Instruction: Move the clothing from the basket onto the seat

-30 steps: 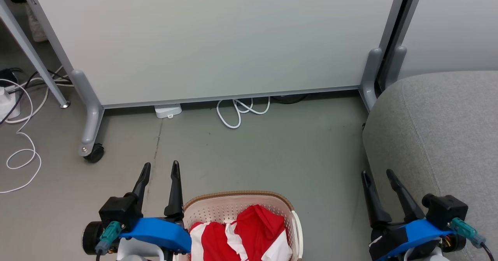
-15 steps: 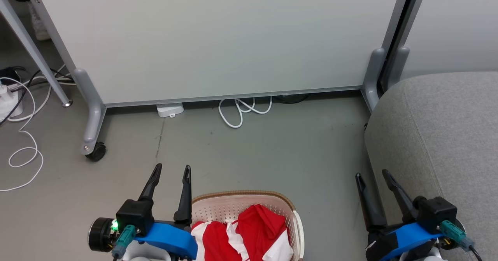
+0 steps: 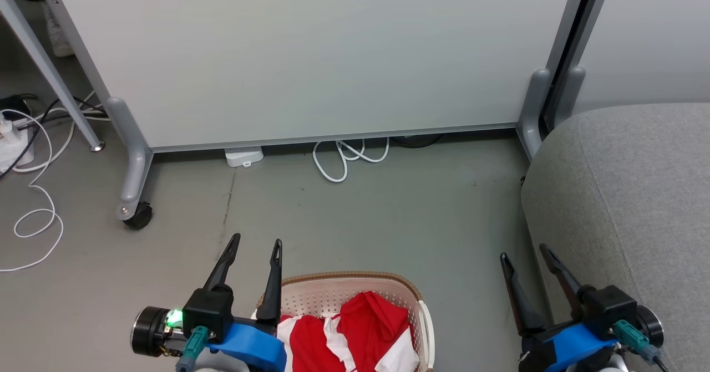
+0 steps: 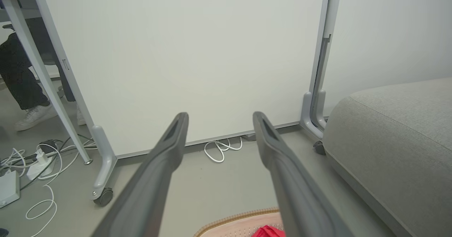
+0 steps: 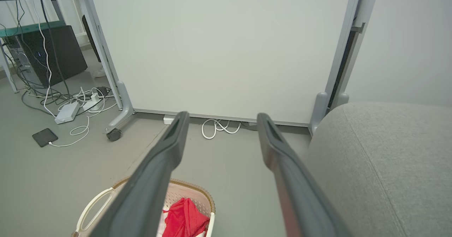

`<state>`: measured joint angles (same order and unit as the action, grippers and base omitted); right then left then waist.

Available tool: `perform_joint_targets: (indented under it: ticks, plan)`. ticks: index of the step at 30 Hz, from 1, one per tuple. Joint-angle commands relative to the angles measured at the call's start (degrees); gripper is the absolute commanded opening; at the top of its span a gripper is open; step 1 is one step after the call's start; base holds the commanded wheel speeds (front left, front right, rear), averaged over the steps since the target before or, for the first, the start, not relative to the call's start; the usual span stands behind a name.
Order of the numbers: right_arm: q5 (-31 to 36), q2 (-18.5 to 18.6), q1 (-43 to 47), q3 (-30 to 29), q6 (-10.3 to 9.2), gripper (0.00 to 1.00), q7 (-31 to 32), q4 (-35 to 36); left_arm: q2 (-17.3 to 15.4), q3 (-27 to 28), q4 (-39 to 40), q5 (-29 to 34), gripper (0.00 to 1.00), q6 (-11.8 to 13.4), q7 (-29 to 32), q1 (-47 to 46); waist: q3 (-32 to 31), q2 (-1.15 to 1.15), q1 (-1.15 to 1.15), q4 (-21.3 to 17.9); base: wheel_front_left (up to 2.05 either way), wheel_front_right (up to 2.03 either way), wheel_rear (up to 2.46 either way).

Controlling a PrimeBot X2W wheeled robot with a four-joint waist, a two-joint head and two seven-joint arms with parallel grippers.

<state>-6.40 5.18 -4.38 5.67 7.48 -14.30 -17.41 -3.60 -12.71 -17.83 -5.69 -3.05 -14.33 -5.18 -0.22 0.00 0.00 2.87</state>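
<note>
Red clothing with white panels [image 3: 355,333] lies bunched in the cream perforated basket [image 3: 344,289], which stands on the floor at the bottom centre of the head view; its brown rim [image 4: 233,218] and a red tip [image 4: 268,231] show in the left wrist view, and garments [image 5: 183,219] in the right wrist view. The grey seat [image 3: 627,194] fills the right side. My left gripper [image 3: 255,247] is open above the basket's left rim, holding nothing. My right gripper [image 3: 524,253] is open beside the seat's left edge, also holding nothing.
A pale wheeled partition [image 3: 310,56] stands behind, with a caster [image 3: 136,217] at the left. White cables [image 3: 346,158] and a power strip [image 3: 16,144] lie on the floor. A person's legs and shoes [image 4: 21,99] stand behind a table leg at the left.
My left gripper has shifted right and slightly down toward the basket. My right gripper has barely shifted. The basket and clothing have stayed put.
</note>
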Motion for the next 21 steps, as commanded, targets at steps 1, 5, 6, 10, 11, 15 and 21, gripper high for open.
perform_joint_targets:
  ticks: [1,5,6,10,11,15,21]
  plan:
    - [1.02,0.44,0.78,0.19,0.02,1.00,-0.60,-0.19,0.01,0.10,-0.19,1.17,1.00,-0.13,-0.55,-0.42,-0.01,0.00,0.00,0.02,0.00,0.00,0.00]
    - [2.41,0.32,1.06,0.11,0.02,1.00,-1.05,-0.36,0.20,0.21,-0.46,2.56,1.00,-0.39,-0.99,-0.26,-0.04,0.00,0.00,0.05,0.00,0.00,0.00]
    - [2.11,0.26,1.10,-0.07,0.02,1.00,-0.97,-0.47,0.25,0.35,-0.52,2.44,1.00,-0.39,-0.96,-0.25,-0.03,0.00,0.00,0.05,0.00,0.00,0.00]
    - [1.52,0.23,0.92,-0.35,0.02,1.00,-0.95,-0.78,0.39,0.64,-0.71,2.19,1.00,-0.61,-0.96,-0.26,0.06,0.00,0.00,0.06,0.00,0.00,0.00]
    - [1.29,0.21,0.88,-0.52,0.02,1.00,-0.95,-0.95,0.44,0.71,-0.79,2.11,1.00,-0.67,-0.96,-0.22,0.06,0.00,0.00,0.07,0.00,0.00,0.00]
    - [0.37,-0.04,0.75,-1.01,0.02,1.00,-0.95,-1.52,0.57,0.95,-1.05,1.80,1.00,-0.89,-0.96,0.00,0.04,0.00,0.00,0.04,0.00,0.00,0.00]
    - [-0.06,-0.21,0.61,-1.06,0.02,1.00,-0.95,-1.85,0.63,1.17,-1.37,2.02,1.00,-0.94,-0.95,0.04,-0.03,0.00,0.00,-0.04,0.00,0.00,0.00]
